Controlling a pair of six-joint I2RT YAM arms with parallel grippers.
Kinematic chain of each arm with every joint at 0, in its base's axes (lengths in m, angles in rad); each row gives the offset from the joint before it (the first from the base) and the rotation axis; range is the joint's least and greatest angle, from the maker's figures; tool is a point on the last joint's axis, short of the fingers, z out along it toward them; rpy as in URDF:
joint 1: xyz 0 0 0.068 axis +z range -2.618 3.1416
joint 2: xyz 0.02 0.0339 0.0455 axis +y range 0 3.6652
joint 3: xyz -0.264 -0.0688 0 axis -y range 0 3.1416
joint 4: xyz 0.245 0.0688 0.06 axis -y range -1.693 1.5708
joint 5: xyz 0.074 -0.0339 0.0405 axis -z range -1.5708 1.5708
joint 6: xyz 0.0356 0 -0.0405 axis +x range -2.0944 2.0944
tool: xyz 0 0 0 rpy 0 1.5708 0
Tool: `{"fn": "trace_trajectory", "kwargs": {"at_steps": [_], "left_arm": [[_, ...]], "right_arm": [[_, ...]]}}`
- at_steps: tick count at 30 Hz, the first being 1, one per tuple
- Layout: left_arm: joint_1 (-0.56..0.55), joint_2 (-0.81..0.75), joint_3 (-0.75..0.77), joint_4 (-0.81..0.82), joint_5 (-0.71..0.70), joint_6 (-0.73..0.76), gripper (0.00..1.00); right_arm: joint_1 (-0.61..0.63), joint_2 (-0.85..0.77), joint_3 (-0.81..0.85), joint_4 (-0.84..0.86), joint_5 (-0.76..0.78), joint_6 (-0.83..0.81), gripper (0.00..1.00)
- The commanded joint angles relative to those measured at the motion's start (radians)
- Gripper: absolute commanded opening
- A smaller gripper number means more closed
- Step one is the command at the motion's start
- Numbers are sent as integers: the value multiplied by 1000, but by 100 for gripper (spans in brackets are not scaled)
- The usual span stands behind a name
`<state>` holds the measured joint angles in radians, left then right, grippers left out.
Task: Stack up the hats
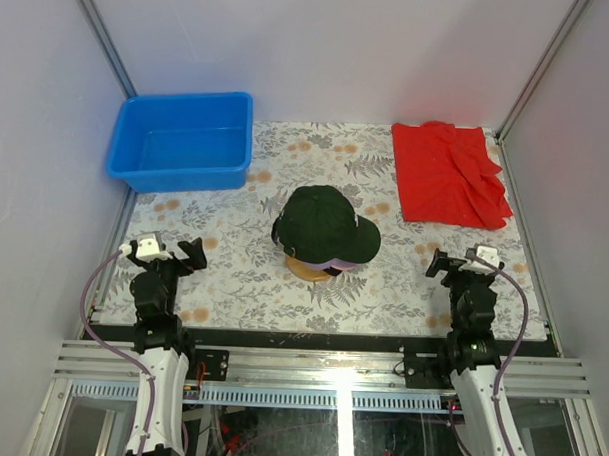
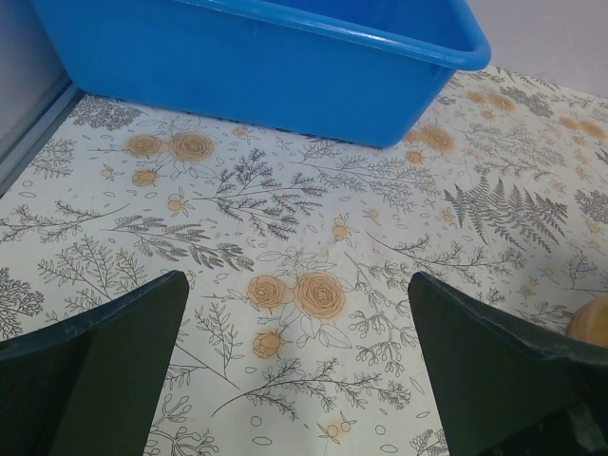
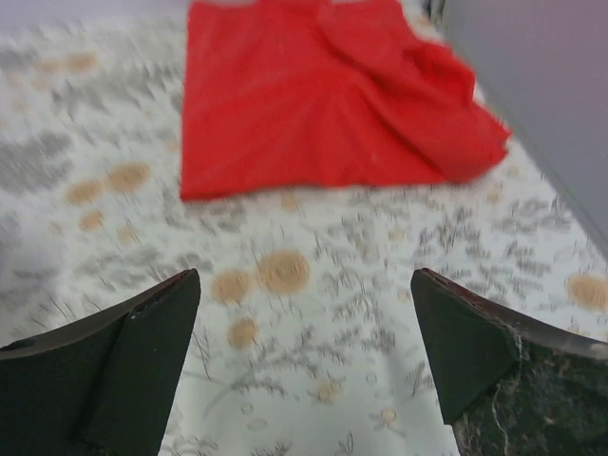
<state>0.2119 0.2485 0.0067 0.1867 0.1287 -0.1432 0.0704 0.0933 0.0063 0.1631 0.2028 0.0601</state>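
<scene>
Well beyond hats: tub, red cloth

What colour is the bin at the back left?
Bright blue; the bin shows best in the top view.

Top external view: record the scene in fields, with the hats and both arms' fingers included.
hats: stacked at centre, dark one on top, lavender edge beneath
wooden stand: under the stack, partly showing
left gripper: fingers open, empty
right gripper: fingers open, empty
blue bin: far left corner
red cloth: far right corner
</scene>
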Motion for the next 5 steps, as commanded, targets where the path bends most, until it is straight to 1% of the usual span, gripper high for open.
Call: {"fn": "trace_trajectory", "kwargs": {"at_steps": [1, 3, 5], "left_arm": [[-6, -7, -105, 74, 4, 18, 100], [-6, -5, -105, 74, 4, 18, 100], [-6, -5, -104, 75, 5, 19, 100]], "right_arm": [[5, 216, -69, 82, -2, -12, 99], [5, 189, -76, 83, -41, -26, 99], [5, 144, -92, 78, -29, -18, 99]]}}
